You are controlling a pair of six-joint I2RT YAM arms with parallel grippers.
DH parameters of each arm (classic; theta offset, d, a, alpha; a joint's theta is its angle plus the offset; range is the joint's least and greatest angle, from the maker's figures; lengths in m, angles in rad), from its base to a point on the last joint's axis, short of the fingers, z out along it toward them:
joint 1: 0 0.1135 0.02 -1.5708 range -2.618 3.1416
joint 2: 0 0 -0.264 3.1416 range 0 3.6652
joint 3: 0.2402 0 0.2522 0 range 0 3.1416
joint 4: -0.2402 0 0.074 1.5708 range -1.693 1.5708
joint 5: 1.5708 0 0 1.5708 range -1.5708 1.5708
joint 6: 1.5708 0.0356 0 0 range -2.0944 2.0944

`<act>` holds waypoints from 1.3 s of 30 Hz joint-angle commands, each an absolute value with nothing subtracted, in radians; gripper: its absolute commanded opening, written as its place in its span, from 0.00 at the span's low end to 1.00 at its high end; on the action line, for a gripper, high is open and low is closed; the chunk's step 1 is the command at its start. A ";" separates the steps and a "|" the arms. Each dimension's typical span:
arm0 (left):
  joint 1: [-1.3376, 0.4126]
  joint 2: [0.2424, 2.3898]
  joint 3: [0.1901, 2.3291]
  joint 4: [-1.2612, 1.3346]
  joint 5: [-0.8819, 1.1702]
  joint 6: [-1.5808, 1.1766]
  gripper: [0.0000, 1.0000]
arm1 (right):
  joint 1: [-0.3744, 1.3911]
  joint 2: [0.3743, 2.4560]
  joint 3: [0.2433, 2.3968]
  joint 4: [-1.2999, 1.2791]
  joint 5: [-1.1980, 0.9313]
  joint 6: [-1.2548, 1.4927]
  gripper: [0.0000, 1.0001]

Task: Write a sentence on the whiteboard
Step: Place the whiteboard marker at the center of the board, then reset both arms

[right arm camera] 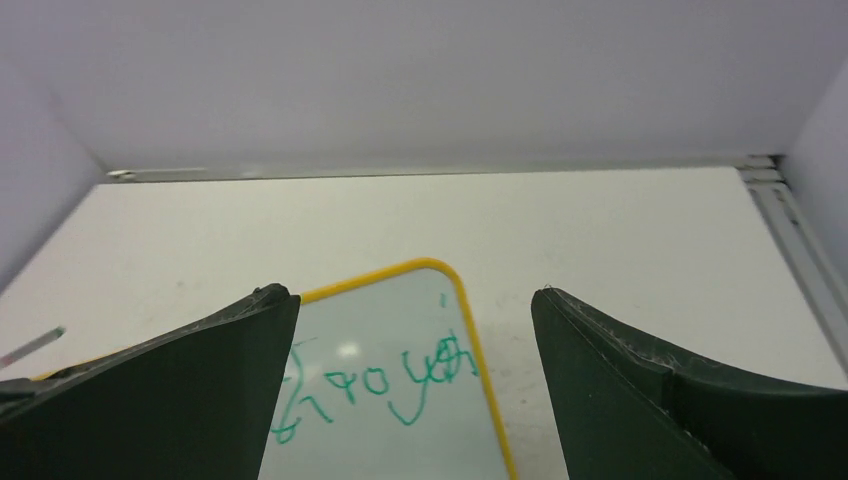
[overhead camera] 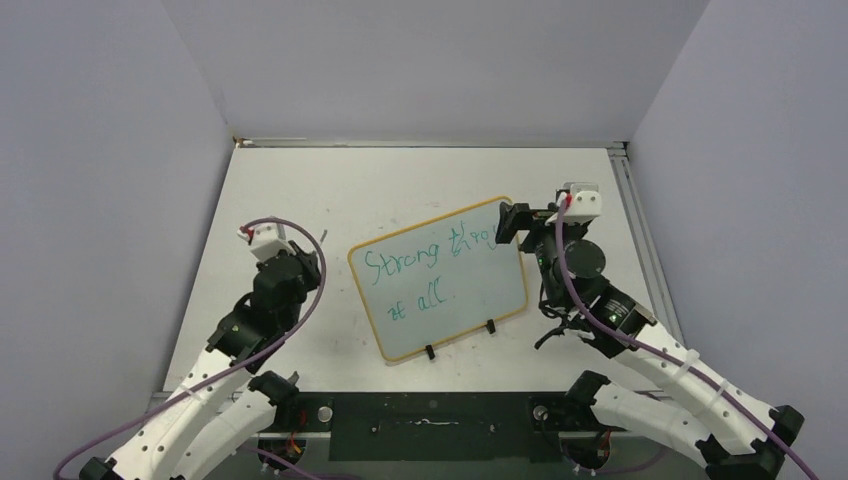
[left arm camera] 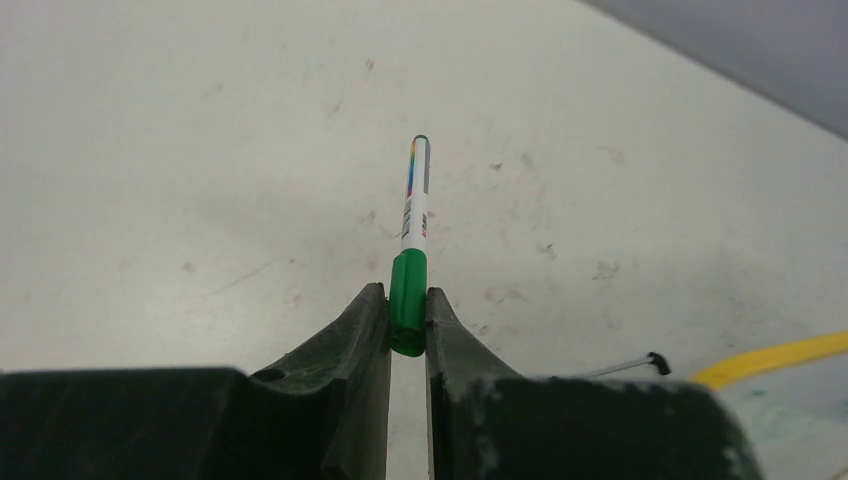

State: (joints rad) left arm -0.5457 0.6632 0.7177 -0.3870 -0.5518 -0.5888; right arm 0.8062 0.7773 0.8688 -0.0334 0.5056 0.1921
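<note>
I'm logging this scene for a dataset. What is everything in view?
table: one, white, under everything.
walls: three, pale lilac, around the table.
whiteboard: one, pale with yellow frame, mid-table, propped up askew.
sentence: one, green, two lines on the whiteboard.
clips: two, black, on the whiteboard's near edge.
marker: one, white with green cap, gripped at the cap.
wire: one, grey with black tip, sticking out by the left gripper.
left gripper: one, black, shut on the marker, left of the whiteboard.
right gripper: one, black, open, over the whiteboard's far right corner.
</note>
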 commanded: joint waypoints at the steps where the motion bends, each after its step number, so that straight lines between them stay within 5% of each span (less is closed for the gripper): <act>1: -0.540 0.645 0.585 -0.386 -0.698 -0.791 0.00 | 0.792 0.842 0.912 -0.061 0.869 0.203 0.90; 8: -0.540 0.747 0.424 -0.256 -0.671 -0.879 0.03 | 0.601 0.838 0.835 -0.092 0.857 0.346 0.90; 15: -0.538 0.757 0.324 -0.187 -0.641 -0.906 0.37 | 0.474 0.810 0.795 -0.097 0.729 0.365 0.90; 18: -0.535 0.726 0.326 -0.209 -0.639 -0.910 0.62 | 0.474 0.806 0.797 -0.098 0.731 0.348 0.90; 26: -0.424 0.648 0.554 -0.336 -0.496 -0.757 0.97 | 0.474 0.787 0.838 -0.133 0.729 0.298 0.90; 34: -0.176 0.770 0.984 -0.444 -0.245 -0.421 0.96 | 0.476 0.779 0.899 -0.182 0.706 0.275 0.90; 39: -0.165 0.802 1.035 -0.370 -0.199 -0.266 0.96 | 0.478 0.730 0.867 -0.147 0.680 0.247 0.90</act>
State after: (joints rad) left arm -0.1726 0.7795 1.0180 -0.3977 -0.2905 -0.4496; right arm 0.4782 0.7746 0.8551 -0.1795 0.7052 0.2840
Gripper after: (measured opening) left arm 0.963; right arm 0.898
